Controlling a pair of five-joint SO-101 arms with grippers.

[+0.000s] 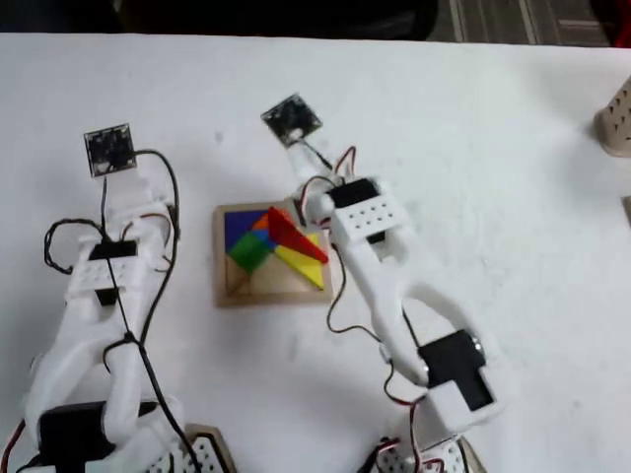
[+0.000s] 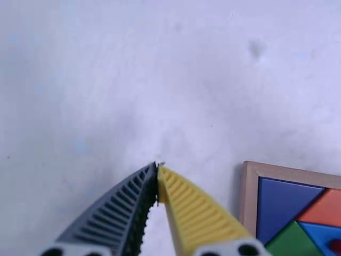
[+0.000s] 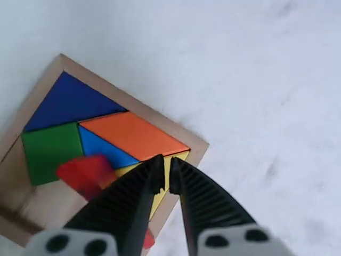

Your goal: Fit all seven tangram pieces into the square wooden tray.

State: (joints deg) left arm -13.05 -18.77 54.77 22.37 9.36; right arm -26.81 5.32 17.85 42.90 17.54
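The right jaws are held almost closed, with only a slit between them and nothing gripped. Directly beneath them lies the square wooden tray (image 3: 160, 122). Just beside the tips a red triangular piece (image 3: 85, 172) lies askew over the others, not yet seated. Beyond it a large blue triangle (image 3: 66, 101), an orange piece (image 3: 133, 133) and a green square (image 3: 50, 152) are fitted, with bare wood left. The left jaws are pressed together, empty, over the white table (image 2: 106, 80) beside the tray.

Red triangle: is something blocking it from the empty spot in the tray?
Nothing visible does. The red triangle rests on top of the other pieces, and the bare wood of the tray next to the green piece lies uncovered.
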